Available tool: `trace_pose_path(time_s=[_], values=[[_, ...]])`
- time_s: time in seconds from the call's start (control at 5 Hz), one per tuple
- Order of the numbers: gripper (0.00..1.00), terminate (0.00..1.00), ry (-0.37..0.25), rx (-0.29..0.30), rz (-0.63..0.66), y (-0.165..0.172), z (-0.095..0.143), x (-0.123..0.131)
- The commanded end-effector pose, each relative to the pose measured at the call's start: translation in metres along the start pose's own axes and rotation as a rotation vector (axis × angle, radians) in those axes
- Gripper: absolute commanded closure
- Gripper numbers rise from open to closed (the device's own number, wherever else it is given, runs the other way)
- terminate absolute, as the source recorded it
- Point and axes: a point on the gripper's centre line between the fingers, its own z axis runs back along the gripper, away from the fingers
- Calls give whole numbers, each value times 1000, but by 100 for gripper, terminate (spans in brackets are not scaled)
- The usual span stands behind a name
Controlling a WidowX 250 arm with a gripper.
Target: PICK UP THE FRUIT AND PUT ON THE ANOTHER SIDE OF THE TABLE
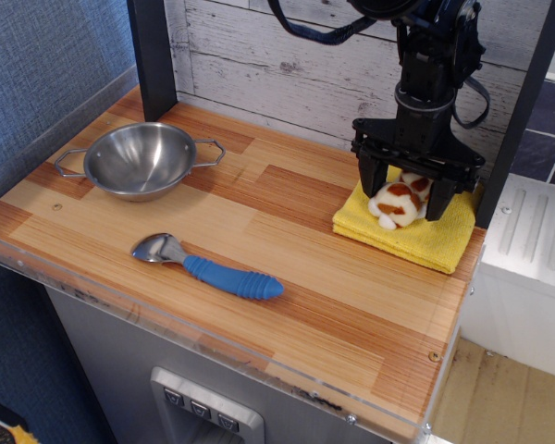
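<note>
The fruit (pixel 400 201) is a lumpy cream-white item with orange-brown patches. It lies on a folded yellow cloth (pixel 416 231) at the back right of the wooden table (pixel 287 250). My black gripper (pixel 401 194) hangs straight down over it, open, with one finger on each side of the fruit. The fingertips reach down to about the cloth. The back part of the fruit is hidden behind the gripper.
A steel bowl (pixel 141 159) with two handles stands at the back left. A spoon with a blue handle (pixel 208 268) lies near the front. A dark post (pixel 152 55) stands at the back left, a white plank wall (pixel 287 55) behind.
</note>
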Motion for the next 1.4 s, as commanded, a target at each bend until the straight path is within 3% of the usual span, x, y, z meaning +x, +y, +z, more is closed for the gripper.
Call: trace_pose_path(time_s=[0.0,0.2,0.6,0.8,1.2], values=[[100,0,-16,0,-11,-1,11,4],[100,0,-14,-17,-18,0,21,5],[100,0,-87,-34,4,3,81,20],[100,0,-100,-47,6,2,99,1],[100,0,-40,-32,-24,2,100,-56]])
